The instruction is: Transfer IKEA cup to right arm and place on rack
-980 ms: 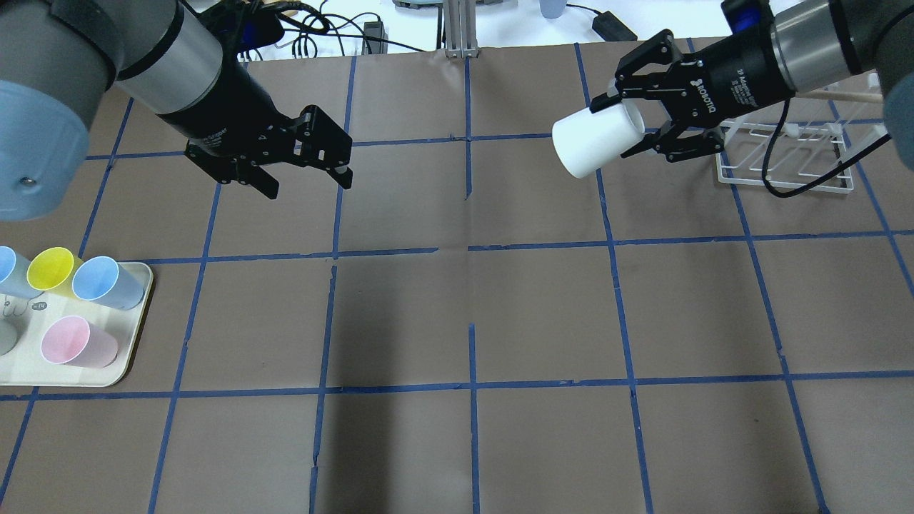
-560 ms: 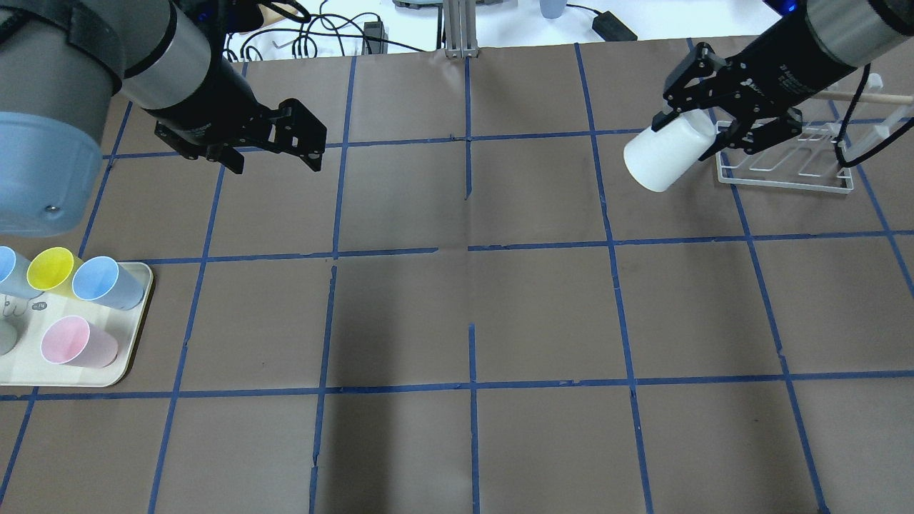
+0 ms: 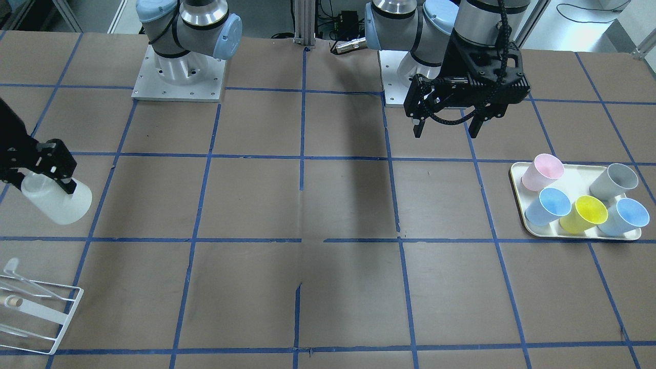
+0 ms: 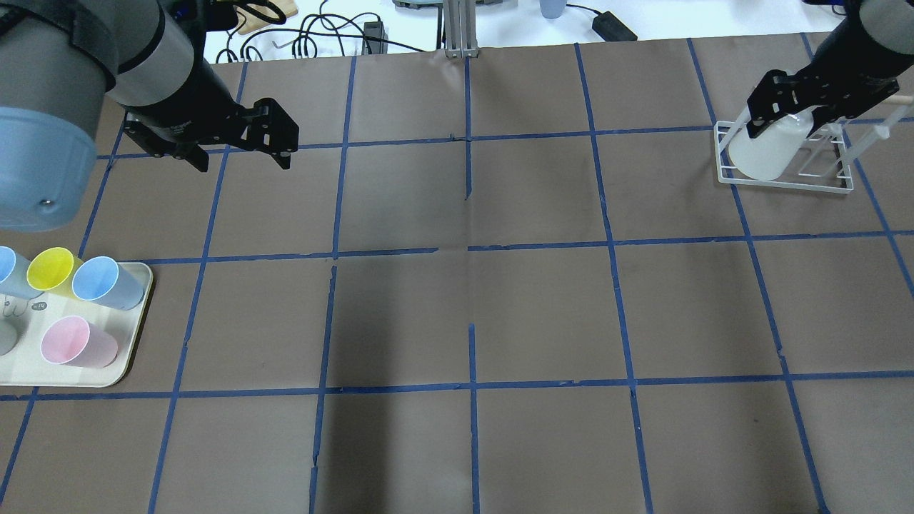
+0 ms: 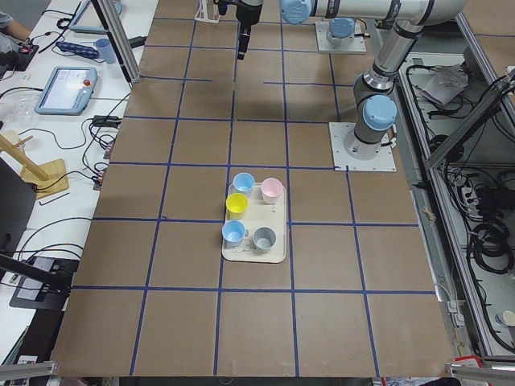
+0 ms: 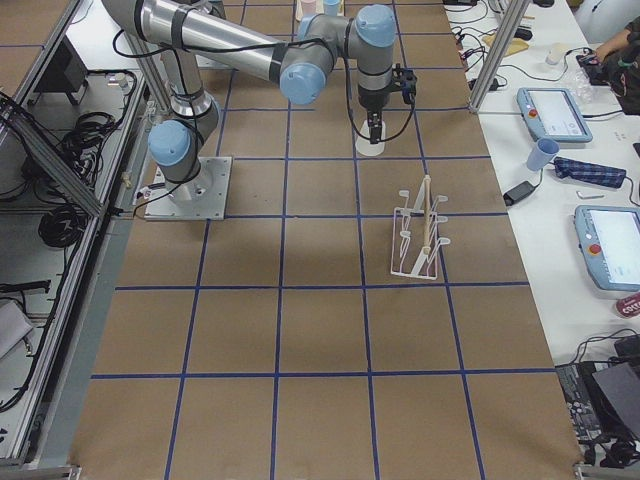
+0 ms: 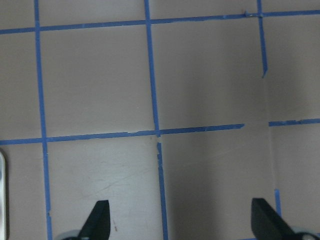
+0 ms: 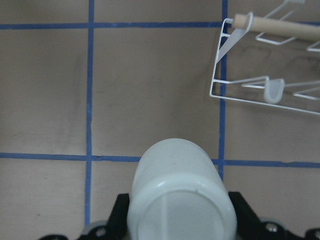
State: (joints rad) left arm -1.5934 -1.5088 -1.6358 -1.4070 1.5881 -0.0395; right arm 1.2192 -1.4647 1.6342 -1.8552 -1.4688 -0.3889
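The cream-white IKEA cup (image 4: 762,153) is in my right gripper (image 4: 791,120), which is shut on it near its base. The cup hangs tilted, wide end down. In the overhead view it overlaps the left end of the white wire rack (image 4: 785,182). In the front view the cup (image 3: 57,203) is apart from the rack (image 3: 38,307), on the robot's side of it. The right wrist view shows the cup (image 8: 180,195) with the rack (image 8: 265,87) ahead and to the right. My left gripper (image 4: 240,160) is open and empty above the table; it also shows in the front view (image 3: 445,131).
A cream tray (image 4: 136,343) at the table's left edge holds yellow, pink, grey and blue tumblers (image 3: 584,212). Brown paper with blue tape lines covers the table. Cables and devices lie beyond the far edge (image 4: 314,32).
My right gripper has carried the cup to the right, from mid-table height to a spot short of the rack. My left gripper has drawn back to the left, still open.
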